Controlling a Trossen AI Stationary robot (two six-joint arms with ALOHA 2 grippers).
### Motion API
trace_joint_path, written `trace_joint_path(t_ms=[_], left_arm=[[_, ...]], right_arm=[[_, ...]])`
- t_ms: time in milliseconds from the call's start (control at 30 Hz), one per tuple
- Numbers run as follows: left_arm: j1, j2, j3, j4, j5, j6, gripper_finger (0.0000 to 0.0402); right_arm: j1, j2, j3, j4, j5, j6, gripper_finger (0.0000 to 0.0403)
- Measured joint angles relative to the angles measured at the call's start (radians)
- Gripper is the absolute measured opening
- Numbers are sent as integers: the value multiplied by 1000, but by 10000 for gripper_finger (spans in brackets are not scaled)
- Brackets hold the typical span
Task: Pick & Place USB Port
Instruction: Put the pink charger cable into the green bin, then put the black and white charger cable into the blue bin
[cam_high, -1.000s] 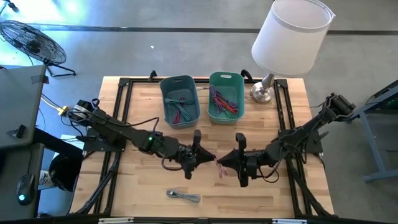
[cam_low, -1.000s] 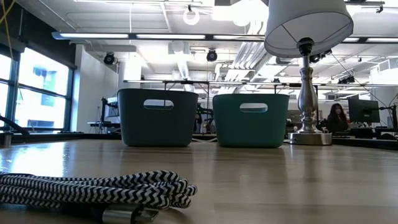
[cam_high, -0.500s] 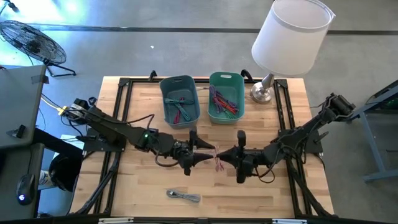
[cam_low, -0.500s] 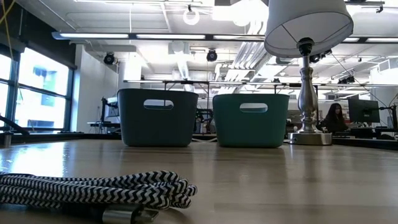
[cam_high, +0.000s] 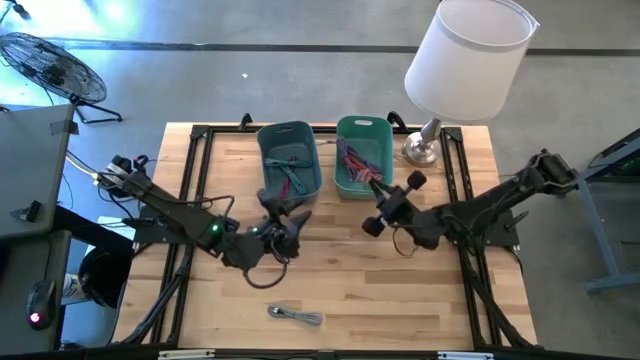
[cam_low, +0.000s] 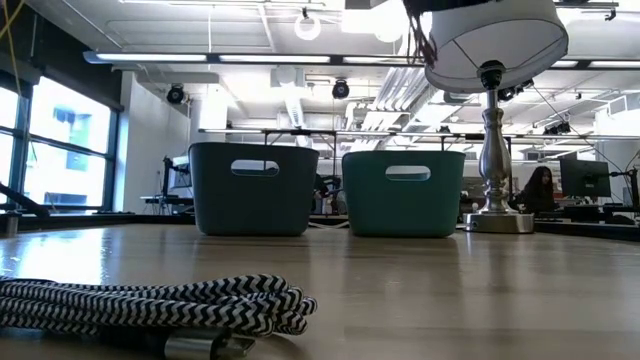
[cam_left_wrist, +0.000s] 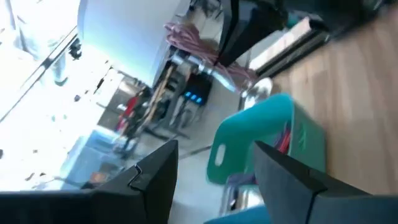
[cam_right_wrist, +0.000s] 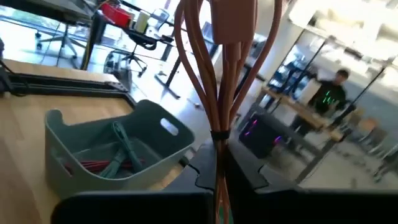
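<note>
A bundled pink USB cable stands up from my right gripper, which is shut on it. In the high view that gripper hovers just near of the teal bin, which holds several pink and red cables. The bundle's strands show at the top of the low view. My left gripper is open with nothing between its fingers, near of the grey-blue bin. A black-and-white braided cable lies on the table by the near edge. My right gripper pinches the pink bundle between its two fingers just below the dark tie that binds the strands. The loops and the connector end stand up past the fingertips. The bundle is lifted clear of the table.
A lamp with a white shade stands on its metal base at the far right corner, beside the teal bin. The grey-blue bin holds teal and red cables. Bare wood lies between the arms and the braided cable.
My left gripper has opened, let go of the pink cable and drawn back toward the table's left. My right gripper has kept the cable, tipped upward and carried it toward the far edge, up to the teal bin.
</note>
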Motion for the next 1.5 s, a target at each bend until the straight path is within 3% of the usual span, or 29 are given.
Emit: trace_joint_path(t_ms=[100, 300, 433, 600, 800, 933, 1233, 1333, 1500], left_arm=[[-16, 0, 0, -55, -33, -15, 199], [-24, 0, 0, -167, 0, -132, 199], [-22, 0, 0, -261, 33, -226, 199], [-22, 0, 0, -350, 65, -317, 199], [-22, 0, -1, -415, 109, -394, 199], [-22, 0, -1, -442, 117, -428, 199], [-22, 0, -1, -471, 157, -456, 199], [-22, 0, -1, -495, 273, -429, 199], [-22, 0, -1, -574, 665, -435, 199]], right_arm=[[-72, -5, 0, -92, -78, 144, 5], [-250, -4, 0, -339, -318, 467, 5], [-350, 3, 0, -440, -381, 570, 5], [-431, 3, 0, -447, -462, 572, 42], [-476, 3, 0, -444, -480, 579, 101], [-484, 3, 0, -448, -528, 596, 140], [-456, 3, 0, -430, -531, 548, 220], [-418, 3, 0, -407, -601, 480, 228], [-338, 3, 0, -354, -713, 390, 227]])
